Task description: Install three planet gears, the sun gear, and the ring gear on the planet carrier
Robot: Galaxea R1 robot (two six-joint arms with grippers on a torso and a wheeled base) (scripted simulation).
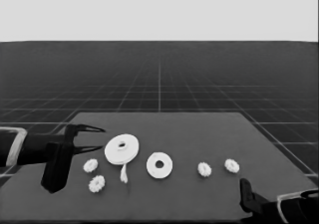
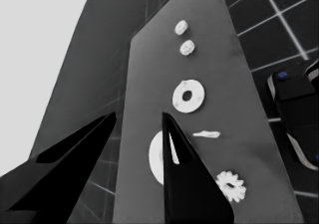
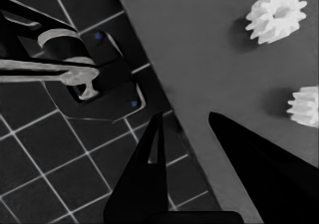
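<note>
Risk of mistaking contact for a grasp: your left gripper [image 1: 102,139], fingers spread and empty, waits with the larger round part [image 1: 121,149] just beyond its tips. Smaller round part [image 1: 159,165] lies farther off, bare. Right gripper [image 3: 192,129], spread, idles at the table [image 1: 199,134] corner beside two gears [image 3: 276,12].

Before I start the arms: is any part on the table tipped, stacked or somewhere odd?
Only one oddity: the thin white piece lies just off the near edge of the larger round part. The smaller round part and four gears lie flat and apart.
</note>
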